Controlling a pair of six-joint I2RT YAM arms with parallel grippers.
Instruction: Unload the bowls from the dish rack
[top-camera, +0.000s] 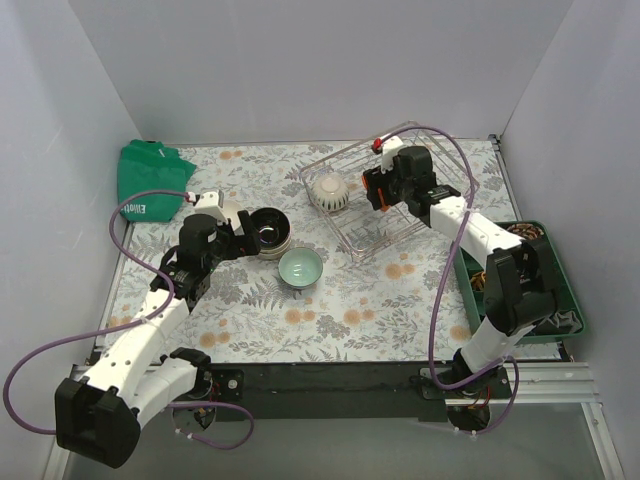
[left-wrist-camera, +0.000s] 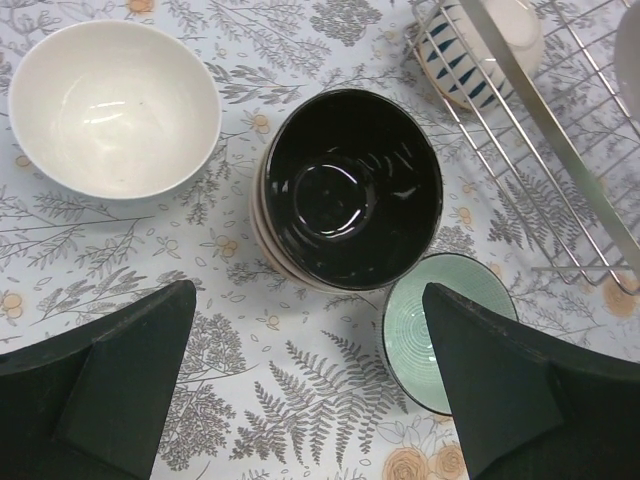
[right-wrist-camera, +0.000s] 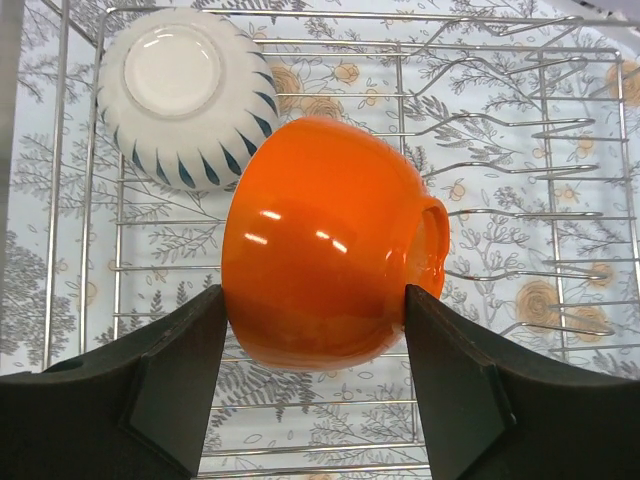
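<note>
Grip confirmed at the right gripper (right-wrist-camera: 315, 312): its two fingers clamp opposite sides of the orange bowl (right-wrist-camera: 310, 225), which is tipped on its side over the dish rack (top-camera: 370, 235). Whether the bowl is clear of the wires cannot be told. A white bowl with blue marks (right-wrist-camera: 185, 95) lies upside down in the rack, just beside the orange one. The left gripper (left-wrist-camera: 308, 295) hangs spread wide with nothing between its fingers, above the table. Below it are the black-lined bowl (left-wrist-camera: 350, 190), possibly nested on another bowl, the mint green bowl (left-wrist-camera: 415, 330) touching it, and the white bowl (left-wrist-camera: 112, 105) apart.
</note>
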